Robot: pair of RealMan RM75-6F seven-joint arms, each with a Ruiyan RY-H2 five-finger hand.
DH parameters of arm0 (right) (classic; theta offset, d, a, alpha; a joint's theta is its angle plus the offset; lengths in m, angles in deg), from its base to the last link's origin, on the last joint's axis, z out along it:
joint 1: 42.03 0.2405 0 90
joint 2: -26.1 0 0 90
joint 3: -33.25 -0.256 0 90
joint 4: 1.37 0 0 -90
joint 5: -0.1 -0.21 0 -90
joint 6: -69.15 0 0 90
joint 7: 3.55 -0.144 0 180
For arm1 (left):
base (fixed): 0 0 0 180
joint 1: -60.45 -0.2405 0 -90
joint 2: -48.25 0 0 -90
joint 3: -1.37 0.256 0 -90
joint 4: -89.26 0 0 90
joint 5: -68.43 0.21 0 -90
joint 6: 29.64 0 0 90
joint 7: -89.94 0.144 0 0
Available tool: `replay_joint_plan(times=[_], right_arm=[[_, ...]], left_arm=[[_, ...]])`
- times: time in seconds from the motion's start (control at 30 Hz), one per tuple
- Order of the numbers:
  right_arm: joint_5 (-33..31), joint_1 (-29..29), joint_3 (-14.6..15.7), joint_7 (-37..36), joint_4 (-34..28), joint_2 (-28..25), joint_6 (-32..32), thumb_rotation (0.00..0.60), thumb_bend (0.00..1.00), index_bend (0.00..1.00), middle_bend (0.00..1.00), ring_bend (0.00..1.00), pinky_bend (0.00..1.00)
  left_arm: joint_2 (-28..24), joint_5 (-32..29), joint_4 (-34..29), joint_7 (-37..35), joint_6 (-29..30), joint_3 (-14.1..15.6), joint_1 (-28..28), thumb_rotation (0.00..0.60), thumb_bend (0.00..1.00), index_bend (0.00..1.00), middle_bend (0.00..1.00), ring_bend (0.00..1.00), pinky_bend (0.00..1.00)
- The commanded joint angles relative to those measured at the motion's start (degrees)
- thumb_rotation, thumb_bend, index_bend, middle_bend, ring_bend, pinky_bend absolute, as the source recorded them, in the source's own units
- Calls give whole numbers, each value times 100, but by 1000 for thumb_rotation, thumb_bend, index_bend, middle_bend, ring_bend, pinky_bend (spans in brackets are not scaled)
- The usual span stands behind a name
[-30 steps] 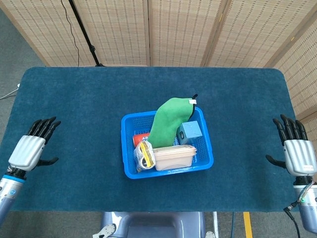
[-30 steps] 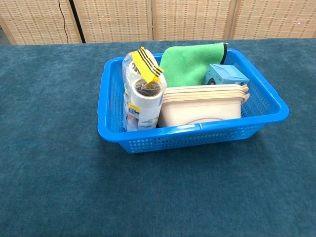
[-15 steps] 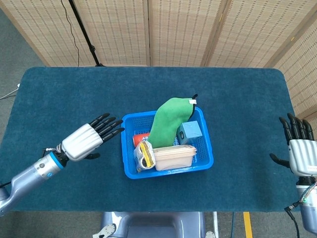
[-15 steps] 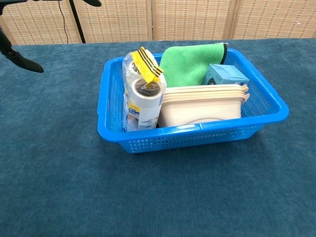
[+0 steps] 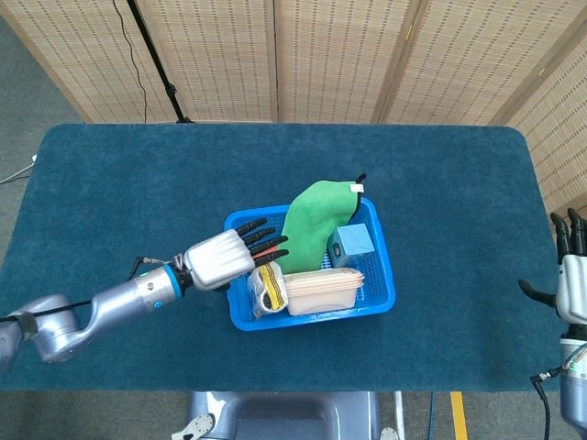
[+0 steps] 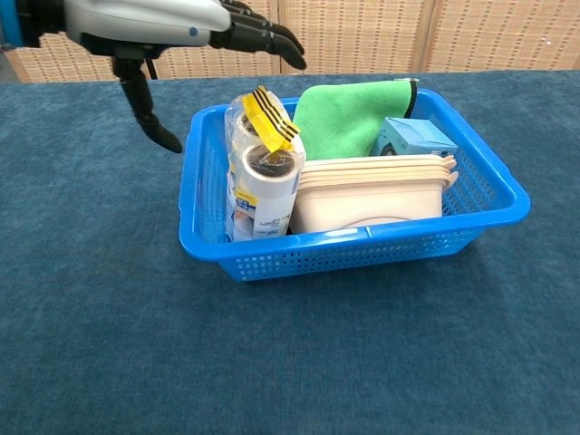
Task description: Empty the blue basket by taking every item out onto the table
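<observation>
1. The blue basket (image 5: 308, 311) sits on the teal table (image 5: 128, 183), a little toward its front edge and roughly midway between its side edges.
2. The left hand (image 5: 225, 258) hovers over the basket's left rim, palm down, holding nothing, its dark fingers (image 5: 261, 244) spread and reaching over the left part of the basket. In the chest view the same hand (image 6: 172, 23) hangs above the basket's back-left corner with the thumb pointing down outside the left wall.
3. The right hand (image 5: 573, 289) stays at the table's right edge, well apart from the basket, fingers extended and parted, empty.
4. Inside the basket, a wrapped tape roll (image 6: 261, 172) with a yellow-and-black tag stands in the front-left corner.
5. Just beside it, along the front wall, lies a beige lidded container (image 6: 370, 201).
6. A green cloth (image 5: 310, 223) drapes over the back rim.
7. A small light-blue box (image 5: 352, 243) sits by the right wall, behind the container.
8. A red item (image 5: 258, 254) shows partly under the left hand's fingers; what it is cannot be told.
</observation>
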Motion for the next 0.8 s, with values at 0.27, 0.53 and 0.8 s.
replay_joint_plan(times=[0.27,0.53,0.8], right_arm=[[-261,1,-55,-73,-219,-121,223,600,0,0,0,0,0],[-337,1,-71,-233,-258,-215,347,600,0,0,0,0,0],[-310,3,-55,-306,-272,-247,374,600,0,0,0,0,0]], left_arm=[[695,-527,287,693,-798,6,712,600,29,0,0,0,0],[753,-678,218,586,-714,79,829,600,405,297,286,344,419],[729,-750,246,641,-473,164,823,600,543,627,554,549,544]])
